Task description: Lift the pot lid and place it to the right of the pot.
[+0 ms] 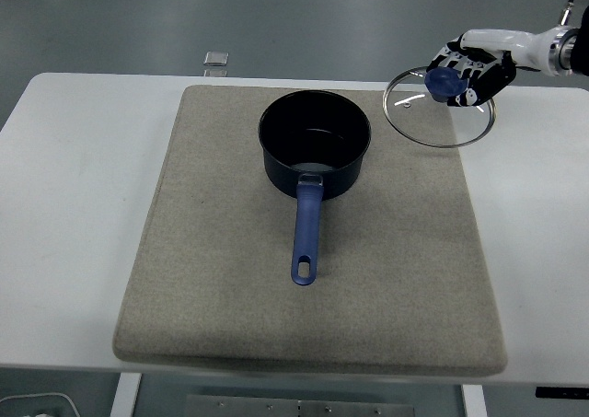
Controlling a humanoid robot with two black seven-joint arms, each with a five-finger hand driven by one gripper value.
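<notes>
The mat (230, 279) lies on the table (64, 205). The pot (314, 155) stands on the mat's far half, handle (306, 237) toward the near edge. The lid (439, 107) is right of the pot, over the mat's far right corner, held by the right hand (479, 67). A small object (215, 58) lies behind the mat.
</notes>
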